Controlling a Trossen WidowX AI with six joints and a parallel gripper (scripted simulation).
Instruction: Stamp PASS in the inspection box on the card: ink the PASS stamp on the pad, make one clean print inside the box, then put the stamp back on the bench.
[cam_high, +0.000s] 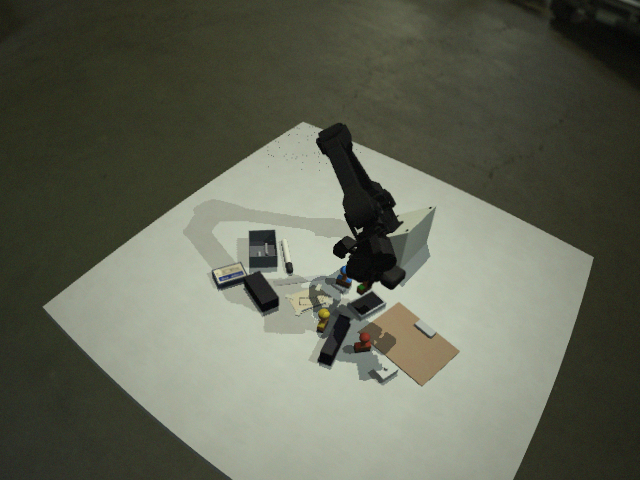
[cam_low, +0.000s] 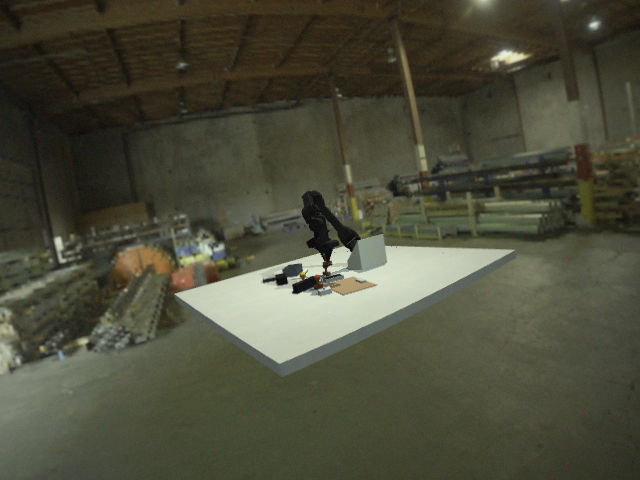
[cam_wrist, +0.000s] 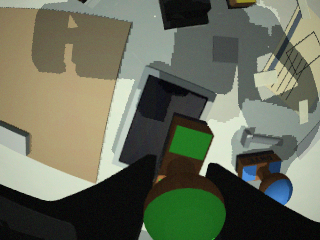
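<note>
You have the green-topped stamp (cam_high: 363, 287) (cam_low: 327, 264) (cam_wrist: 185, 205) pinched in the pincer (cam_high: 366, 280) (cam_low: 326, 259) (cam_wrist: 180, 168), held up over the table (cam_high: 170, 330) (cam_low: 289, 325) close to the ink pad (cam_high: 367, 303) (cam_low: 332, 277) (cam_wrist: 135, 127); you can't read its wording here. Your card (cam_high: 301, 304) (cam_wrist: 292, 77) lies left of the pad, its outlined box partly in shadow. The blue-topped stamp (cam_high: 343, 277) (cam_wrist: 272, 182) stands close by the pad, the yellow-topped one (cam_high: 323, 319) (cam_low: 302, 275) just beside the card. On the near side, you have the red-topped stamp (cam_high: 363, 342) (cam_low: 317, 281) between a long black block (cam_high: 334, 341) (cam_low: 303, 284) and the brown board (cam_high: 413, 351) (cam_low: 351, 286) (cam_wrist: 65, 110).
</note>
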